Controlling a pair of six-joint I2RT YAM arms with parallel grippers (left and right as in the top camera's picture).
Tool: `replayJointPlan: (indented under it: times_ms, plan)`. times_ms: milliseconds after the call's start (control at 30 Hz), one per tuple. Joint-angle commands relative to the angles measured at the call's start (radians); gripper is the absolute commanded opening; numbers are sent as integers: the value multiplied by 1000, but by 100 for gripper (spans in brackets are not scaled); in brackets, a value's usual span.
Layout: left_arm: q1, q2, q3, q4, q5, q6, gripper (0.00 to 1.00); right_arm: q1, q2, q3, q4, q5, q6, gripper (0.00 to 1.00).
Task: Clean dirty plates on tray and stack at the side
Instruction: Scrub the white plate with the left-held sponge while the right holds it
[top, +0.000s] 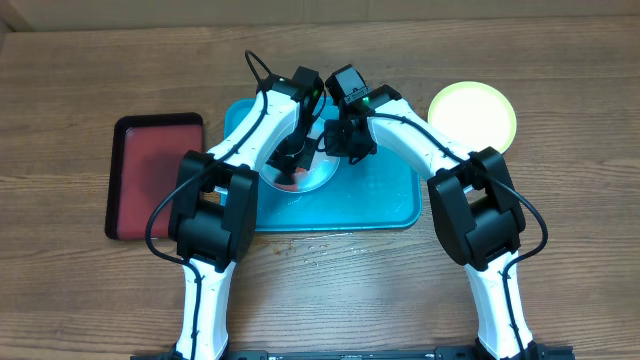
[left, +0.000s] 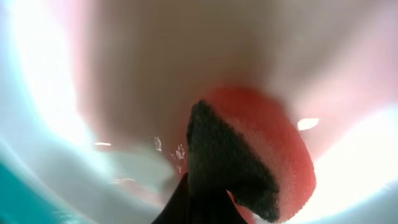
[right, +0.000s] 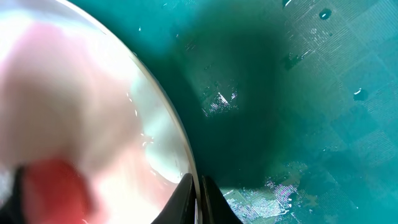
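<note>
Wooden surface (top: 560, 260), teal tray (top: 385, 200) in the middle, dark red tray (top: 155, 175) to its left, yellow-green plate (top: 472, 115) on the wood off the teal tray's far right corner. I see a pale plate (top: 322, 178) lying on the teal tray, mostly hidden under both arms; white or mint, can't tell. Left end effector (top: 290, 165) is clenched on a red sponge (left: 261, 149) pressed to that plate; its wrist view is blurred. Right end effector (right: 196, 185) pinches the plate's rim.

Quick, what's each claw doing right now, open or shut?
Left gripper: closed, holding a red sponge against the plate.
Right gripper: closed, pinching the plate's rim.
</note>
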Motion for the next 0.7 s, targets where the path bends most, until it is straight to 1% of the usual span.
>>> replayJointPlan:
  times_ms: [0, 100, 200, 267, 400, 567, 633, 667]
  plan:
    - [14, -7, -4, 47, -256, -16, 4, -3, 10, -8, -8, 43, -10, 5]
    - [14, -7, -4, 133, -258, -28, 6, -3, 10, -8, -8, 43, -10, 5]
    - [14, -7, -4, 229, -256, -87, 5, -3, 10, -8, -9, 43, -10, 5]
    - [14, -7, -4, 274, -219, -117, 4, -3, 10, -8, -10, 43, -10, 5]
    - [14, -7, -4, 337, -10, -121, 4, -3, 10, -8, -9, 43, -10, 5]
    - [10, -7, -4, 352, 270, -154, 4, -3, 10, -8, -8, 43, -10, 5]
    - [6, -7, -4, 343, 351, -154, 6, -3, 10, -8, -8, 43, -10, 5]
    - [5, -7, -4, 336, 367, -154, 6, -3, 10, -8, -8, 43, -10, 5]
